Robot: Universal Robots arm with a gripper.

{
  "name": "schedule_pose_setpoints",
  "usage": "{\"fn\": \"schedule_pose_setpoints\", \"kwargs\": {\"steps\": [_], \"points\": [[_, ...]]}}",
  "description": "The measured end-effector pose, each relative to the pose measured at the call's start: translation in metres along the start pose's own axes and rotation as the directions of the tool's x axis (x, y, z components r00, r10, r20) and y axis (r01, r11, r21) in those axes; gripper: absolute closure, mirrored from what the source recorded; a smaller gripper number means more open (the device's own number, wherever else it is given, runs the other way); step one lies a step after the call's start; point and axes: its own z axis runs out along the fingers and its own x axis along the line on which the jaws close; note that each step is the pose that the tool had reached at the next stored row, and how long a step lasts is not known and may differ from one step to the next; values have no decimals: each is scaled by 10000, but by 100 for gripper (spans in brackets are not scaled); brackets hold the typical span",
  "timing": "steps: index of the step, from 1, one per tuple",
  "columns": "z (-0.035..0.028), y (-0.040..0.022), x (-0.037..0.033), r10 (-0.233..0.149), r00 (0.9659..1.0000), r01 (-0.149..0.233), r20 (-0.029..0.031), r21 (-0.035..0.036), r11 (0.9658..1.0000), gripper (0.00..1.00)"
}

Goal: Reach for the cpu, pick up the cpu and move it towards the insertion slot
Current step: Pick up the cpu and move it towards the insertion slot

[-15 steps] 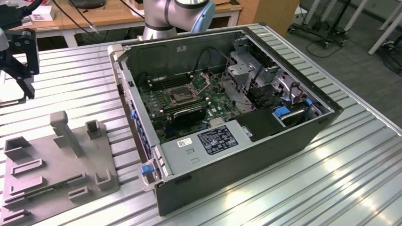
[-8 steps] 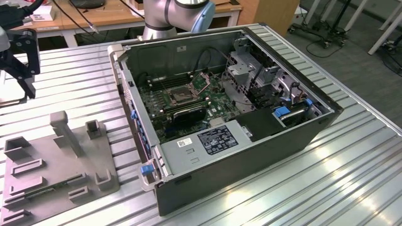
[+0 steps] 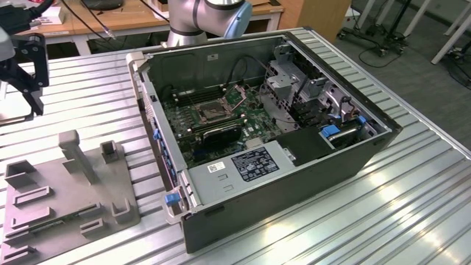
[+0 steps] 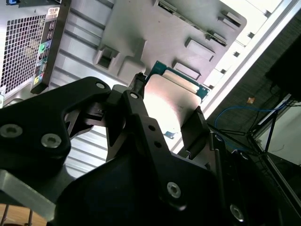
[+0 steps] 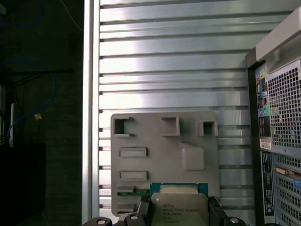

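Observation:
The cpu point(image 5: 178, 208), a flat square chip with a silvery top and green rim, sits between my gripper's point(image 5: 178, 217) two black fingers point(image 5: 144, 207). The gripper is shut on it. In the second wrist view the cpu point(image 4: 176, 94) is clamped at two opposite edges by the gripper point(image 4: 167, 107). It hangs above the near edge of the grey plastic tray point(image 5: 164, 155). In the exterior view the gripper point(image 3: 28, 83) is high at the exterior view's left. The insertion slot point(image 3: 211, 114), a silver-framed socket on green board, lies inside the open computer case point(image 3: 309, 160), well off toward the exterior view's right of the gripper.
The grey tray point(image 3: 66, 204) with upright posts and recesses lies on the ribbed aluminium table point(image 3: 383, 210), left of the case in the exterior view. The case's rear panel point(image 5: 282, 117) stands beside the tray. The table edge point(image 5: 91, 117) drops to dark floor. The arm's base point(image 3: 195, 22) stands behind the case.

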Motion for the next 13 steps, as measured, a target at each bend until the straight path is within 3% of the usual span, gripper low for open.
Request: {"fn": "schedule_pose_setpoints", "kwargs": {"steps": [13], "points": [[1,1,-38,1,10000,-1,0,0,10000,45]]}}
